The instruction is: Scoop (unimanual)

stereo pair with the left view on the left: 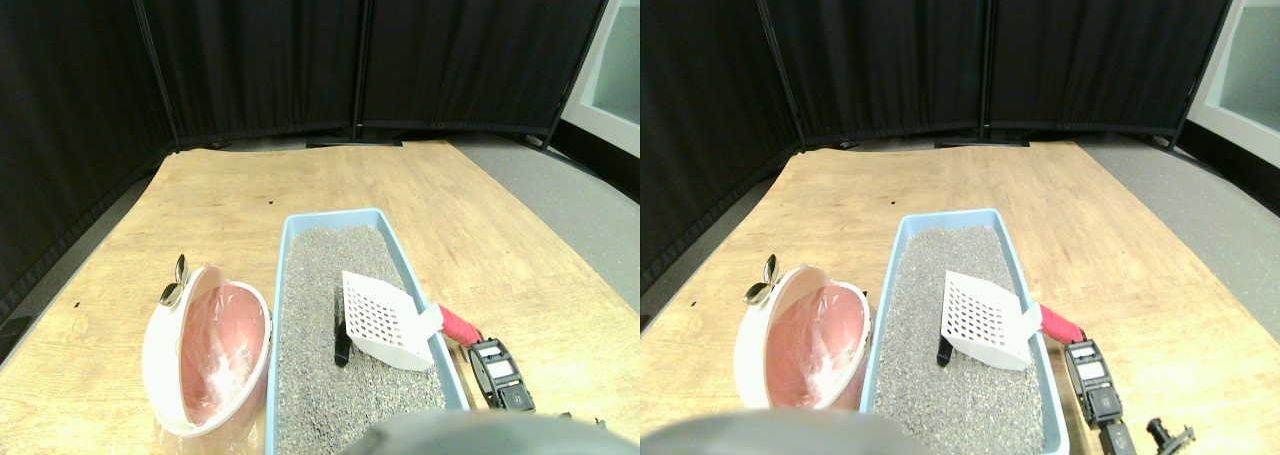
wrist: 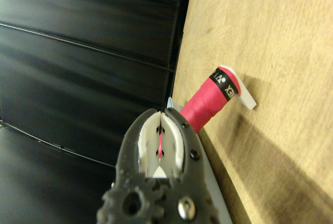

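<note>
On the wooden board stands a light-blue tray filled with grey litter, its long side running away from the robot. Over the litter, near the tray's right wall, the white slotted scoop is tilted, its blade end toward the tray's middle and its handle, wrapped in pink, passing out over the right rim. Just left of the blade a small dark piece lies on the litter; it is too small to say what it is. Left of the tray, just beside it, a white bin lies tipped on its side with a pink plastic liner inside and a metal clip at its upper edge.

At the tray's right side, outside the rim, sits the right gripper, at the pink end of the handle. From the wrist view the two jaws stand nearly together with a thin pink strip showing between their white pads, but they are closed on nothing, with the handle lying beyond them. Behind the board hang black curtains.
</note>
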